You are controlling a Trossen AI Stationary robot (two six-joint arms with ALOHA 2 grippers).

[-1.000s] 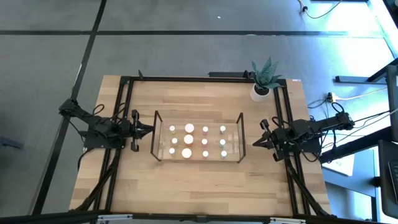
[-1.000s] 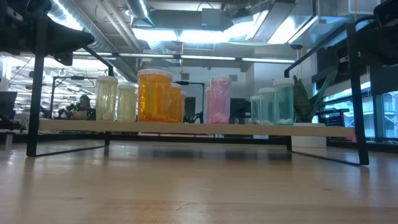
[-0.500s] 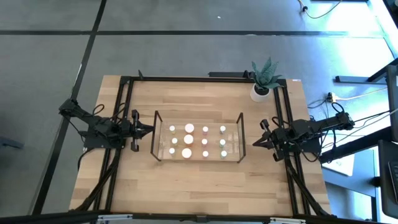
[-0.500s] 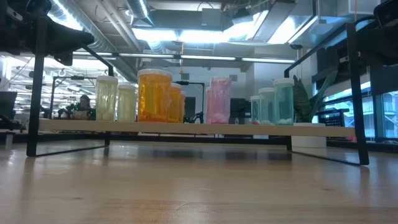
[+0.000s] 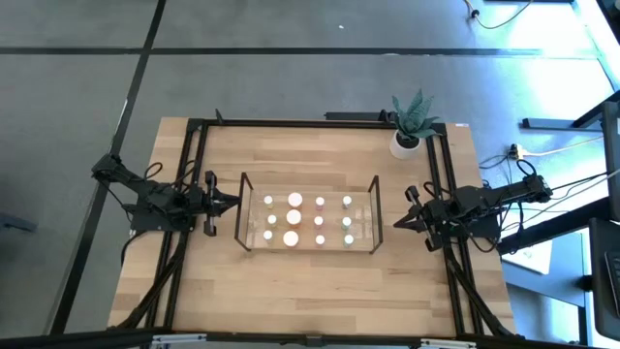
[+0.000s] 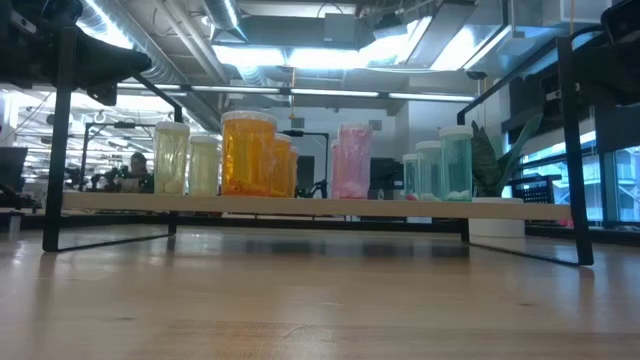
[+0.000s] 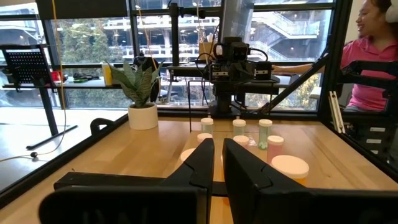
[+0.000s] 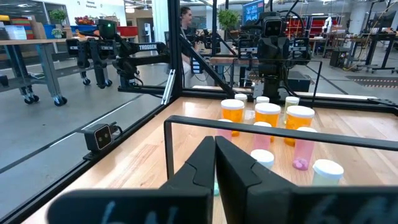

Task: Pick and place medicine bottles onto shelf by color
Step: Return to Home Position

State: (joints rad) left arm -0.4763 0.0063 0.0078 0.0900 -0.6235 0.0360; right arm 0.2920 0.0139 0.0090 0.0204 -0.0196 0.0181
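The clear shelf [image 5: 308, 213] stands at the middle of the table, its board [image 6: 300, 205] raised on thin dark legs. Several medicine bottles stand upright on it in rows with white caps up: pale ones [image 6: 172, 158] at one end, then orange [image 6: 248, 153], pink [image 6: 352, 160] and green [image 6: 455, 165]. My left gripper [image 5: 232, 202] [image 7: 219, 163] waits level just off the shelf's left end, shut and holding nothing. My right gripper [image 5: 399, 222] [image 8: 214, 160] waits level off the shelf's right end, also shut and holding nothing.
A potted plant [image 5: 412, 121] in a white pot stands at the table's far right corner. Black frame rails [image 5: 189, 223] run along the table's left and right sides under the arms. A person in pink [image 7: 373, 56] is beyond the table; bare wood lies near the front edge [image 5: 310, 291].
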